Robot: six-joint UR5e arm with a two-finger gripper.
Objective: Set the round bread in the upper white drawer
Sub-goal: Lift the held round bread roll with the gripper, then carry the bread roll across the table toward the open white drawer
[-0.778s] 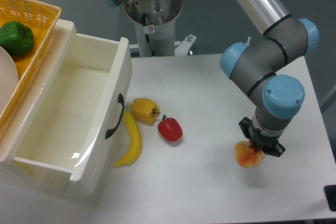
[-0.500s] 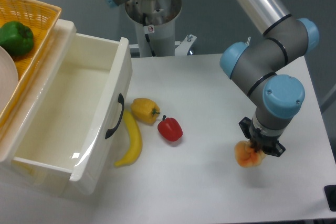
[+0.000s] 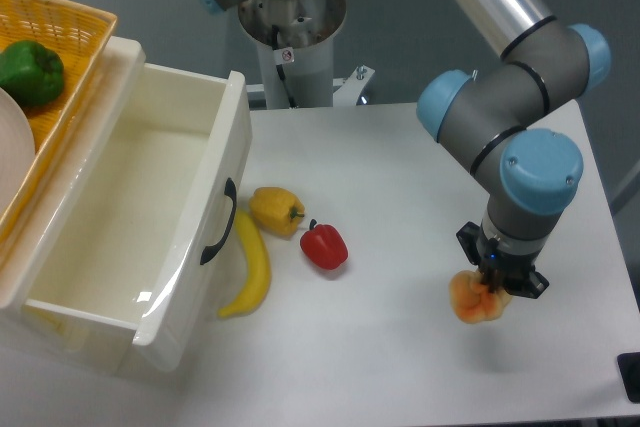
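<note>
The gripper has its fingertips sunk into the top of the round bread, holding it clear of the table; far to its left, the yellow basket and white plate run off the edge.

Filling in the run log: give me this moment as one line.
claw: shut on round bread | bread: right side of table, well above surface | upper white drawer: open, empty | phase: grasped, not yet carried

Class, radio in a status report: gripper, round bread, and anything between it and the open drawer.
Gripper shut on round bread, far right of table. Upper white drawer open, empty. Red pepper, yellow pepper, banana lie between.
</note>
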